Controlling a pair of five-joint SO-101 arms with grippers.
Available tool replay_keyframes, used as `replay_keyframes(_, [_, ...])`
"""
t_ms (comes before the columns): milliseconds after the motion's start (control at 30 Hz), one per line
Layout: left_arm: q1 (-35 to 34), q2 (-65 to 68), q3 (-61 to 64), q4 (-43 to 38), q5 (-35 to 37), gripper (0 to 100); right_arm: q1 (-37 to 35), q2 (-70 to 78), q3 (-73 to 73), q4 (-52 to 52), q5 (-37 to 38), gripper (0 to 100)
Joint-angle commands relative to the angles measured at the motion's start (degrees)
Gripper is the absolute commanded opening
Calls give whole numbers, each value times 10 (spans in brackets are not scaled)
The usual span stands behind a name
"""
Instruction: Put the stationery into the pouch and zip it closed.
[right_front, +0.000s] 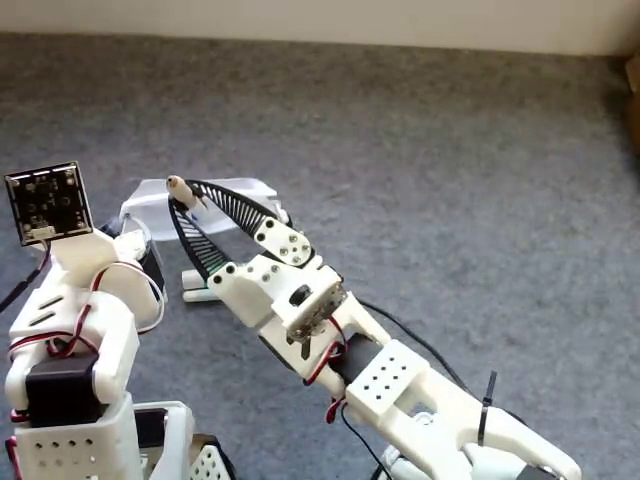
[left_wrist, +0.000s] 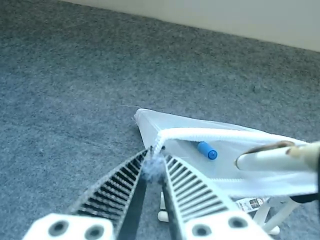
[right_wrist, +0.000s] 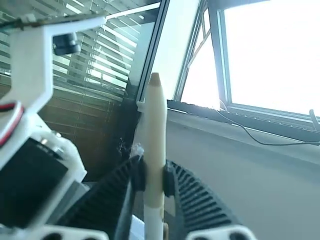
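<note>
Left claw (left_wrist: 152, 162) clamping closed on the rim of the pouch (left_wrist: 175, 122), pouch resting on grey carpet (left_wrist: 75, 75), blue pen (left_wrist: 206, 150) lying inside, right claw (right_front: 178, 196) gripping cream pen (right_front: 182, 187) tight (end hanging over pouch).

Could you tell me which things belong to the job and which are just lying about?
Job: pouch, white pen, blue item in pouch, left gripper, right gripper.
Lying about: black cable, carpet.
</note>
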Motion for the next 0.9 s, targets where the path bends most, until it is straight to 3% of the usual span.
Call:
replay_keyframes(0, [-2, 2, -3, -6, 6, 7, -6, -7, -22, 75, -6, 177])
replay_keyframes(200, [-5, 2, -3, -4, 6, 7, -2, -88, -67, 240, -6, 190])
replay_keyframes(433, [-5, 2, -3, -7, 6, 7, 19, -258, -138, 669, -4, 190])
replay_keyframes(567, [-6, 0, -4, -7, 7, 7, 48, -310, -143, 845, -3, 191])
replay_keyframes(700, [-6, 0, -5, -7, 7, 7, 51, -295, -104, 947, -3, 191])
replay_keyframes(867, [-6, 0, -3, -7, 7, 7, 51, -194, -74, 972, -3, 193])
